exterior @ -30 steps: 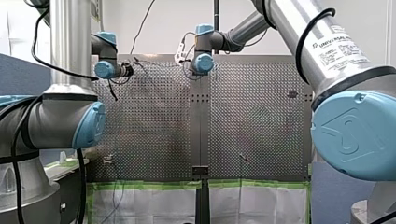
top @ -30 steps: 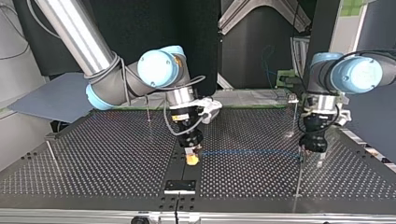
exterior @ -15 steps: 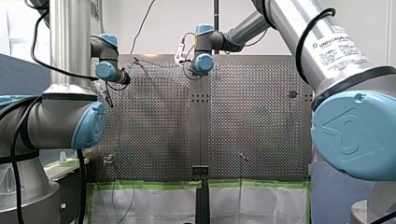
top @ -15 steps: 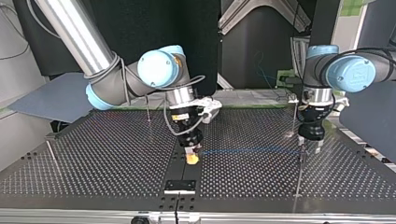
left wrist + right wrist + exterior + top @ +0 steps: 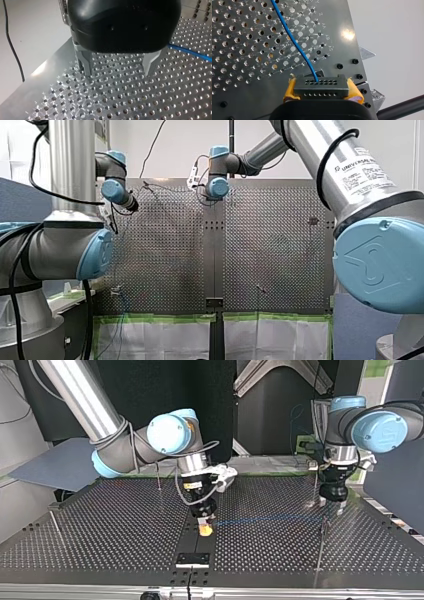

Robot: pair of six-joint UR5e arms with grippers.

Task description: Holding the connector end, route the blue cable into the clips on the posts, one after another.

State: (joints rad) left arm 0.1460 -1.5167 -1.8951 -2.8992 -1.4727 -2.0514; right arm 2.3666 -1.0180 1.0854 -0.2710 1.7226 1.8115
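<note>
In the top view my right gripper point(image 5: 205, 529) stands at the table's middle, its yellow pads shut on the grey connector point(image 5: 322, 86). The blue cable point(image 5: 265, 521) runs from the connector across to a thin post point(image 5: 322, 532) at the view's right. In the right wrist view the cable point(image 5: 294, 42) leaves the connector and crosses the perforated plate. My left gripper point(image 5: 332, 506) hangs open just behind that post, with nothing between its metal fingers point(image 5: 86, 65). In the left wrist view the cable point(image 5: 190, 51) passes beside one finger, apart from it.
More thin posts stand on the perforated table point(image 5: 100, 525): one behind my left gripper point(image 5: 316, 482), one behind the middle point(image 5: 159, 480), one at the top view's left point(image 5: 52, 520). A black bracket point(image 5: 192, 559) sits at the near edge.
My left gripper has lifted and drawn back from the cable and the post, towards the top view's far side. My right gripper and the connector have not moved.
</note>
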